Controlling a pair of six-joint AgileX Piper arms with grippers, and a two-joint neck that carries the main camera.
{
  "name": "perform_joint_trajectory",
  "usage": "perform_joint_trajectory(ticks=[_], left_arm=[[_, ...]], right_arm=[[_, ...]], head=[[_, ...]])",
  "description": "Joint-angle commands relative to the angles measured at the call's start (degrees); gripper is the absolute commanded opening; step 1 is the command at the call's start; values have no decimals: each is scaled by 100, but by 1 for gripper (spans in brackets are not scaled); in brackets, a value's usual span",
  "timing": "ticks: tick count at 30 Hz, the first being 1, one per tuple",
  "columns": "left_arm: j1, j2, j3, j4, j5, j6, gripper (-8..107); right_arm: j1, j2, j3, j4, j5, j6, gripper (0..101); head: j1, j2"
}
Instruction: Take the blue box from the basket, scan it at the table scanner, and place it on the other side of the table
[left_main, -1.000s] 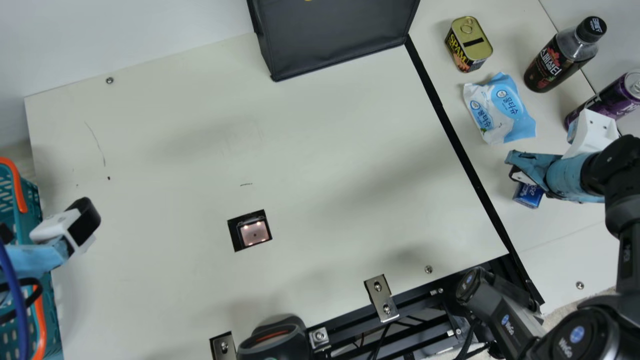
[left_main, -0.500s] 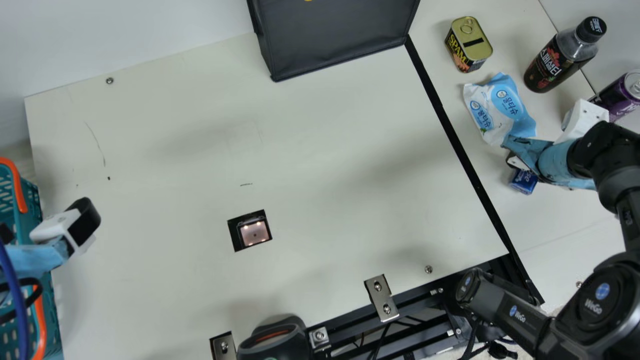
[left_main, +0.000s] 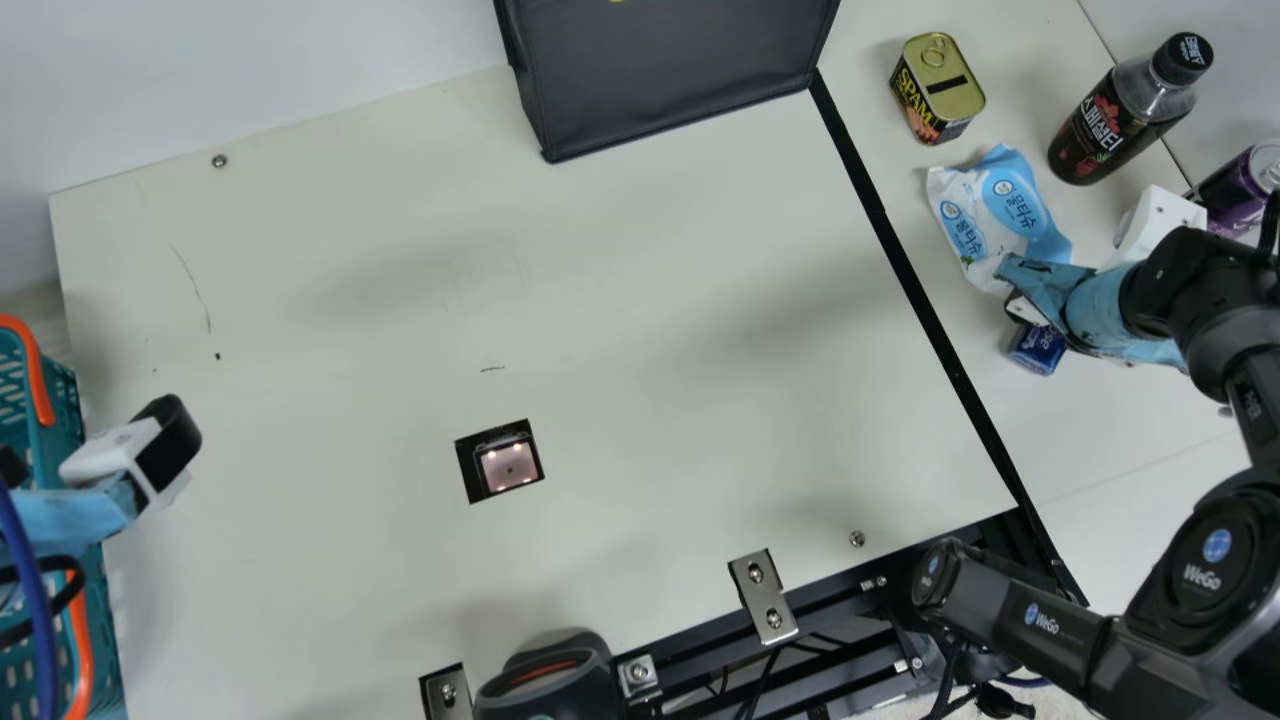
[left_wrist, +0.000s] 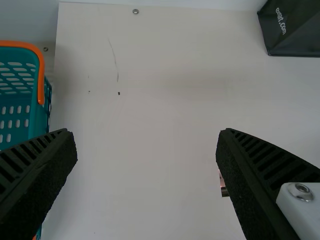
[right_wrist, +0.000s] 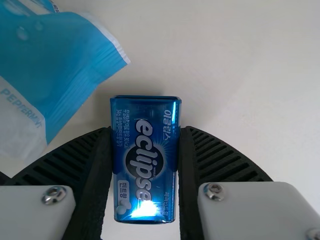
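Cream boards make up our table, with a pale wall past the far edge and a black strip running across toward our right. Beyond that strip, on our right side, we have the blue box in our right gripper. Seen from our right wrist, its two ribbed fingers press on the box's opposite sides, pinching it between them. We can't tell whether the box touches the table.

Near the box lie the wipes, and farther up on that side we have a tin, a dark bottle and, at the view's right edge, a purple can.

Our left gripper is at the opposite end, by the teal basket with orange handles. From the left wrist we see its fingers spread wide, with table surface between them.

Set into the boards between our arms is the scanner, its window lit. We also have a black bag at the far edge and a dark device at the near edge.
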Motion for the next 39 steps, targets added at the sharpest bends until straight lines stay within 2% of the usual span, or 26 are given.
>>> perform_joint_trajectory(ticks=[1,9,14,27,39], left_arm=[[0,0,0,0,0,0,90],[0,0,0,0,0,0,90],[0,0,0,0,0,0,90],[0,0,0,0,0,0,90],[0,0,0,0,0,0,90]], right_arm=[[21,15,-7,-39,-3,30,53],[107,27,-29,-137,4,178,80],[199,-181,-105,-196,142,274,95],[1116,-1198,-763,-165,1103,530,95],[2483,-2072,-1518,-208,2020,874,95]], head=[[-166,-13],[-166,-13],[-166,-13],[-166,-13],[-166,-13]])
